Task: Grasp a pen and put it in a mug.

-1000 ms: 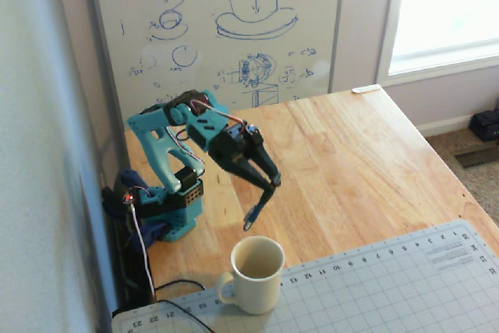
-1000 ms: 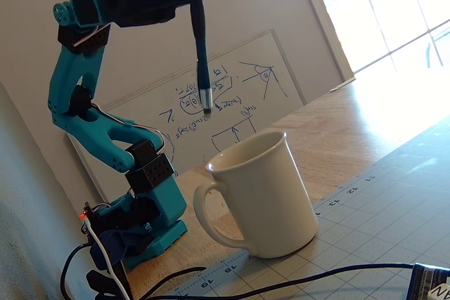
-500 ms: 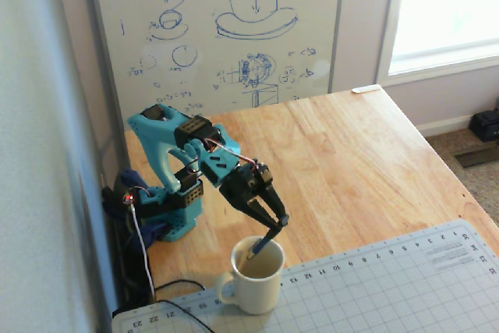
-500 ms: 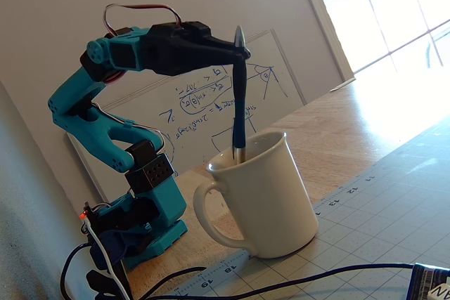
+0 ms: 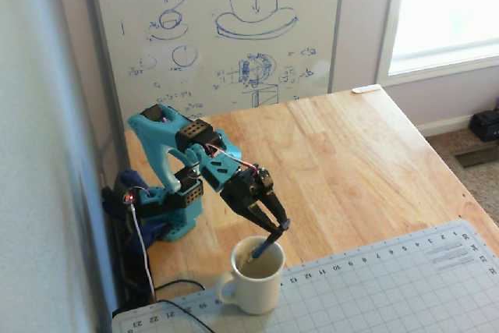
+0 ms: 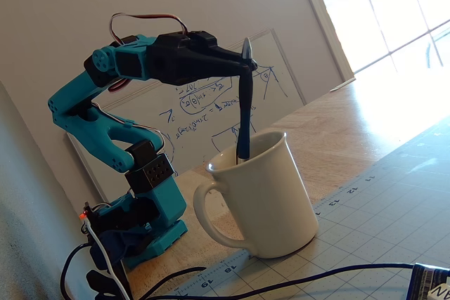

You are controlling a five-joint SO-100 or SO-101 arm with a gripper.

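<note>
- Gripper point(image 6: 246, 62): black two-finger claw on a teal arm point(image 5: 168, 142), pinching the pen near its upper end; fingertips sit above the mug's mouth in both fixed views point(image 5: 279, 226).
- Pen point(image 6: 244, 114): slim, dark blue-black, hanging nearly upright from the claw. Lower part is inside the mug; the tip is hidden below the rim in the low fixed view. In the high fixed view point(image 5: 263, 249) the shaft slants down into the opening.
- Change: a second ago the pen hung clear above the mug with its silvery tip exposed; half a second ago the tip had entered the opening. Now it sits slightly deeper, and the arm has lowered a little further.
- Meaning for the task: insertion looks nearly done. The remaining step, by judgement, is to release so the pen drops and leans on the wall. Whether the tip touches the bottom cannot be told.
- Mug point(image 6: 271, 201): cream-white, one loop handle facing the low camera's left, upright on the far edge of a gridded cutting mat point(image 6: 394, 201). Also seen from above point(image 5: 253, 290). Contents: the pen's lower part only; tan inside otherwise bare as far as visible.
- Table point(image 5: 366, 154): pale wood, carries the arm base and mat.
- Whiteboard point(image 5: 218, 29): blue sketches, behind the arm.
- Risk, judged: the pen may tip the wrong way on release if it is let go too high.
</note>
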